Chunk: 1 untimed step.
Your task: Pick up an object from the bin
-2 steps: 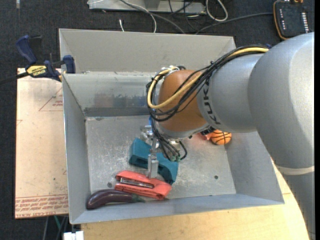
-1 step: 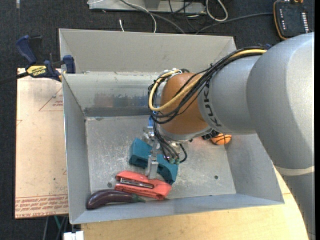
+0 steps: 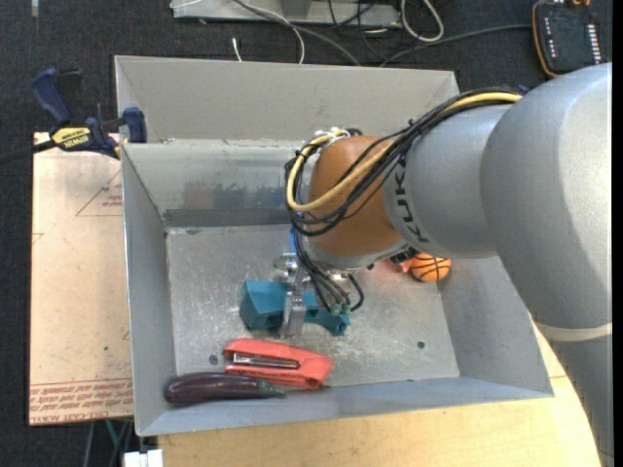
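Grey arm [image 3: 526, 183] nearest, overhanging right half of bin [image 3: 144, 261]. Front left: dark purple toy eggplant along front wall, red stapler [image 3: 277, 362] just behind it. Centre: teal block [image 3: 261, 305], jaws down over its middle, opening cannot be told. Right: orange ball [image 3: 429, 269], partly hidden under arm.

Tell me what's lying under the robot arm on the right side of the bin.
An orange ball with dark lines peeks out on the bin floor; the arm covers its upper part and anything deeper underneath.
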Available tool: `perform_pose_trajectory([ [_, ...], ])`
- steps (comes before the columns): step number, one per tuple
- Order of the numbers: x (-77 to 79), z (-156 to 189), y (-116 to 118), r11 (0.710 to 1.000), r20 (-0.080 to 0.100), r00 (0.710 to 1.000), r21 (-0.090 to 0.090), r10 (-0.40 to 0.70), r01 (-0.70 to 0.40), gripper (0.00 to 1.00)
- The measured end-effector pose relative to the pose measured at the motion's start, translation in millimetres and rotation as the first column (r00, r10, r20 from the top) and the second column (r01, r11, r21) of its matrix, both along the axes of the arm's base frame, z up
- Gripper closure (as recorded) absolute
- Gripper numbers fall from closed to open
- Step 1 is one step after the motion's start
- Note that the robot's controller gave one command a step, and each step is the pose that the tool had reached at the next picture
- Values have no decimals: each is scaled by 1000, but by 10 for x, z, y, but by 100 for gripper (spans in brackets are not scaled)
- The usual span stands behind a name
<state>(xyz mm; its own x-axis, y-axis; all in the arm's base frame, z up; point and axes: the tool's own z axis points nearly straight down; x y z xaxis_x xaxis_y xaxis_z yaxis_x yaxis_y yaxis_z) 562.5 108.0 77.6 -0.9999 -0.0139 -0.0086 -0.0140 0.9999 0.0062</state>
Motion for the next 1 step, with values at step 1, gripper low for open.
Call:
perform_pose_trajectory([
  [1, -1, 6, -1, 1000, 0, 1000, 0, 0, 0, 100],
])
